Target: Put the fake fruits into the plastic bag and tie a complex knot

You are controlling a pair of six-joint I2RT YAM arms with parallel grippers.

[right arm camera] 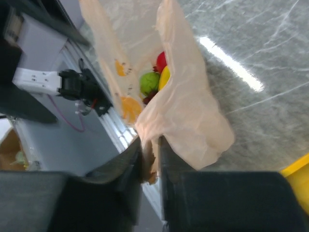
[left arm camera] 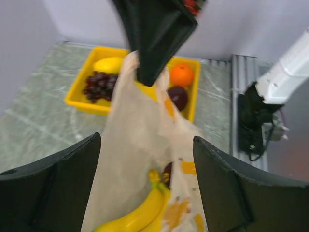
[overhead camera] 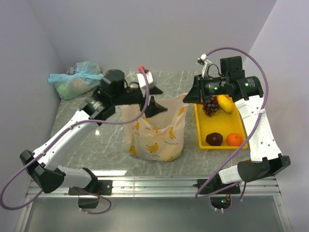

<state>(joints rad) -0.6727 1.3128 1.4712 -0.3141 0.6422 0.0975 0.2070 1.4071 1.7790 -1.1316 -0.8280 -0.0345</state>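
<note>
Grey marbled bench (overhead camera: 96, 140) is carrying the plastic bag (overhead camera: 154, 137), which is standing open at its middle, thin, peach and printed with bananas. The right wrist view alone is showing a green apple (right arm camera: 149, 82) and a red fruit (right arm camera: 161, 61) inside, beside a banana (left arm camera: 140, 215). The overhead view is showing grapes (overhead camera: 210, 105), an orange (overhead camera: 234, 139) and a maroon fruit (overhead camera: 214, 139) sitting in the yellow tray (overhead camera: 200, 130). The left pincer (left arm camera: 146, 145) is gaping wide, released, while the right pincer (right arm camera: 150, 145) is pinching the bag's film.
</note>
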